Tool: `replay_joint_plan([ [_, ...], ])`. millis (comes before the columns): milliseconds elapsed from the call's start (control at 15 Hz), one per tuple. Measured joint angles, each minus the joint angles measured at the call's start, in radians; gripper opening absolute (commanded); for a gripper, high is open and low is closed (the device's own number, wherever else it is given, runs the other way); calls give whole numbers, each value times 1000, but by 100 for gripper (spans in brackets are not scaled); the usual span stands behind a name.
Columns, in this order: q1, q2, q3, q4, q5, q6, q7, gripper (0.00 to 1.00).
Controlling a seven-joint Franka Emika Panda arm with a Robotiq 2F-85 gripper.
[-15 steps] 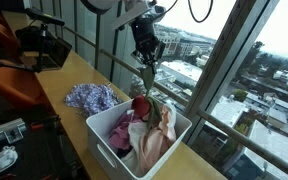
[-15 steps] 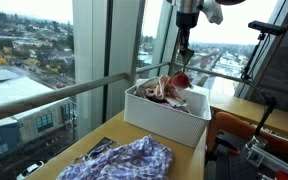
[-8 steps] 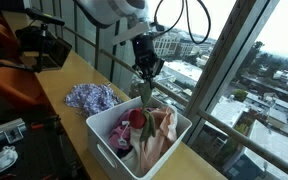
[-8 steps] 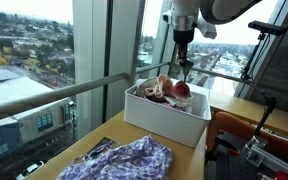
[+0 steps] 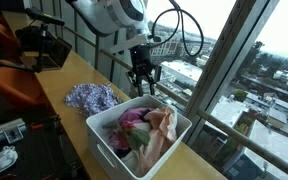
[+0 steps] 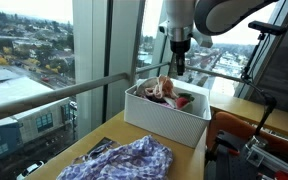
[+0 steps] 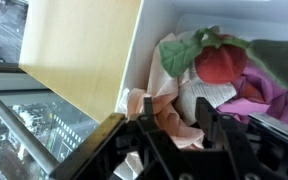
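We see the end effector (image 5: 144, 82) with jaws apart and empty, above the white bin's (image 5: 102, 138) far rim; the red-and-green artificial flower (image 7: 220, 62) lies just below it.

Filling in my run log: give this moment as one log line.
white bin: holds clothes | pincer: open, empty, above bin | red-green artificial flower: in bin | purple cloth: on table beside bin

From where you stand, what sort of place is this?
Probably an office or lab high up in a tall building: floor-to-ceiling windows look down on city rooftops, a long wooden table runs along the glass, and an orange chair stands beside it.
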Motion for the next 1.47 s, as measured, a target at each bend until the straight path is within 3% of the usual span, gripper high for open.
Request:
replay_joint_plan([
  [200, 7, 1, 3, 0, 4, 0, 0, 99],
  [533, 49, -4, 66, -16, 98, 34, -18, 100],
  [867, 130, -1, 151, -96, 240, 152, -62, 100],
  [1467, 170, 76, 242, -132, 414, 323, -348, 100],
])
